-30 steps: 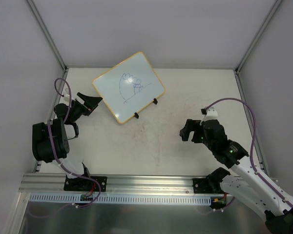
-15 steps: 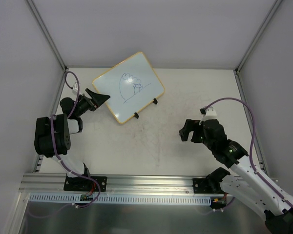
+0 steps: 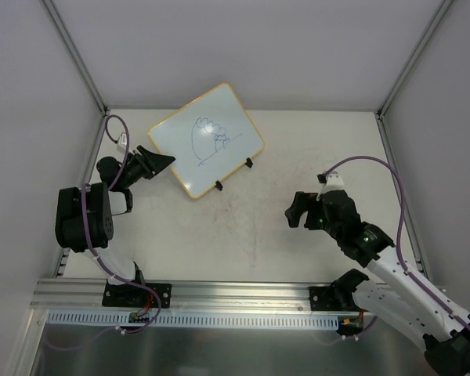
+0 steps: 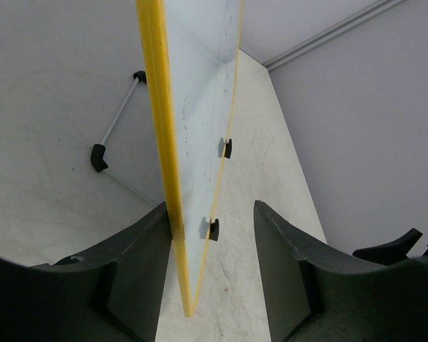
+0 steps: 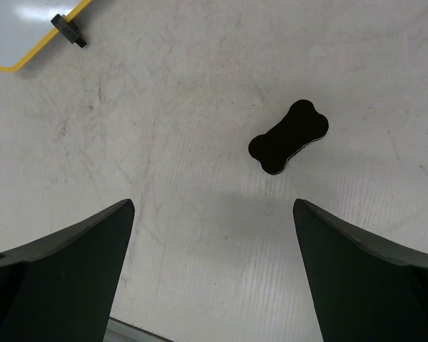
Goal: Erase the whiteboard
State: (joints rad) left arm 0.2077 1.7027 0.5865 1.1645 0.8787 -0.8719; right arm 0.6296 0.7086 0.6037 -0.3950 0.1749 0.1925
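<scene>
Your left arm [image 3: 82, 219] sits folded near its base, and your left claw [image 3: 155, 161] points away, jaws partly spread. Your right arm [image 3: 392, 274] leans inward; your right claw [image 3: 299, 211] faces down, jaws wide apart.

The table [image 3: 251, 235] was a pale, off-white sheet, scuffed with fine scratches and a faint reddish-brown smear near its middle. Plain matte panels closed it in on three sides: a back wall [image 3: 243, 47], a left wall [image 3: 19, 102] and a right wall [image 3: 454, 133], all a soft grey-white. Slim aluminium posts [image 3: 72, 53] ran up the two far corners where the panels met. Along the near edge lay a silver aluminium rail [image 3: 243, 291], with a white slotted strip [image 3: 235, 319] just below it and dull sheet metal [image 3: 243, 352] nearer still. The light was even and diffuse, and shadows fell soft.
</scene>
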